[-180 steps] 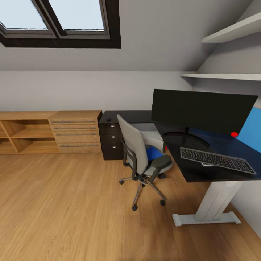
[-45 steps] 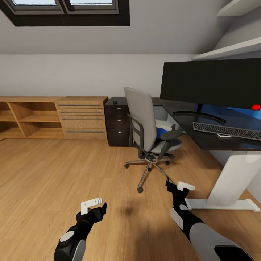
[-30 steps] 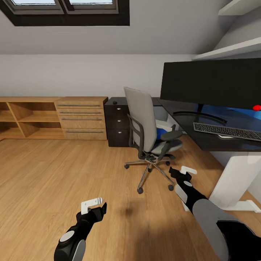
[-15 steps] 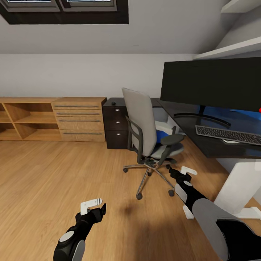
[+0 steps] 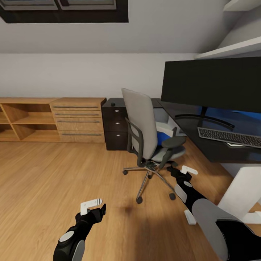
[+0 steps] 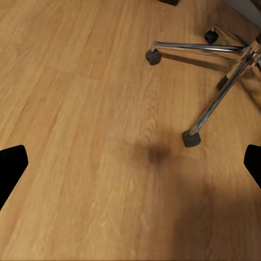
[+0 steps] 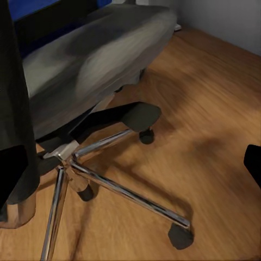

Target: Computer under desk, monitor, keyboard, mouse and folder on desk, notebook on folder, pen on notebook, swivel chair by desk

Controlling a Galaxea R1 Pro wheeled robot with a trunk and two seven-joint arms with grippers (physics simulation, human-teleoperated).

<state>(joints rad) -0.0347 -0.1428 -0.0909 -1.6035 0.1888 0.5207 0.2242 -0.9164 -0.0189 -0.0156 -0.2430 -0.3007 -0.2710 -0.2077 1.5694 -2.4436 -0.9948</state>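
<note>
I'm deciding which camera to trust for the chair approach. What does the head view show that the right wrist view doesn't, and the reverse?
Head view alone: the monitor and keyboard on the desk, the wooden cabinets, the left gripper and right gripper. Right wrist view alone: a close look under the seat at the column and spokes. Both: the swivel chair with its chrome base on the wood floor, the blue folder on its seat.

The swivel chair (image 5: 148,137) stands on the wood floor (image 5: 43,181) beside the black counter (image 5: 217,146), the blue folder (image 5: 162,138) on its seat. The monitor (image 5: 214,87) and keyboard (image 5: 229,137) sit on the counter. The right tool (image 5: 183,171) hovers near the chair's base, the left tool (image 5: 93,206) low over the floor.
</note>
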